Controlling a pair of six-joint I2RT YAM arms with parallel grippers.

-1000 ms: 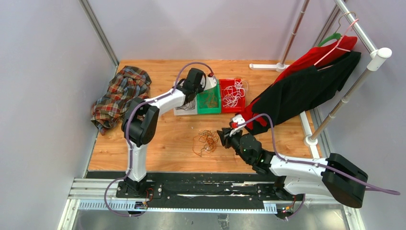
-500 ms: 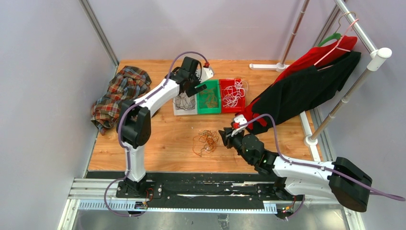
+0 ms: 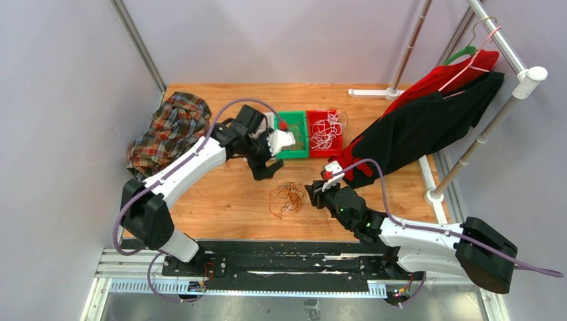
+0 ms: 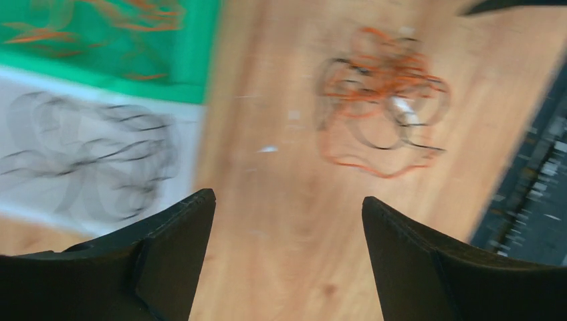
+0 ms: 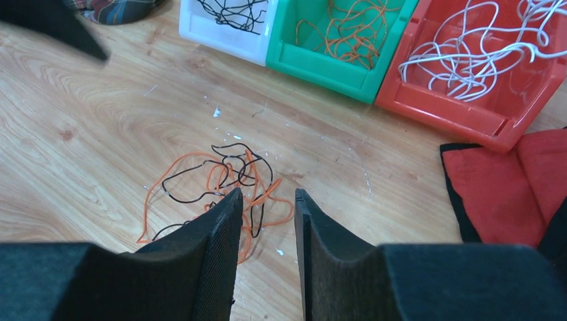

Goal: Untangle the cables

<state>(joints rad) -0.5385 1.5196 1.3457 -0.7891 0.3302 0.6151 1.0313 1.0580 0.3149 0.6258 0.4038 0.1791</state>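
Orange-brown and black strands make up the tangle of cables [image 3: 287, 198] [image 4: 381, 130] [image 5: 214, 187], which lies loose on the wooden table [image 3: 220, 194] in front of three bins. My left gripper [image 3: 264, 167] [image 4: 287, 200] hangs above the table between the bins and the tangle. Its jaws are spread wide, with only bare wood between them. My right gripper [image 3: 311, 189] [image 5: 267, 197] hangs well above the table by the tangle's right edge. Its fingers are parted by a narrow gap, and an orange loop shows through that gap on the wood. I cannot tell whether the tips touch any strand, but nothing looks pinched.

The white bin [image 4: 40, 194] [image 5: 220, 40] holds black cables [image 5: 234, 10]. The green bin [image 3: 294, 150] [image 4: 194, 73] [image 5: 314, 77] beside it holds orange cables [image 5: 348, 30]. The red bin [image 3: 314, 148] [image 5: 455, 117] holds white cables [image 5: 468, 60].

A plaid shirt [image 3: 167, 134] is heaped at the table's far left. A red and black garment [image 3: 421, 120] hangs from the rack on the right, its hem reaching the table near the red bin.
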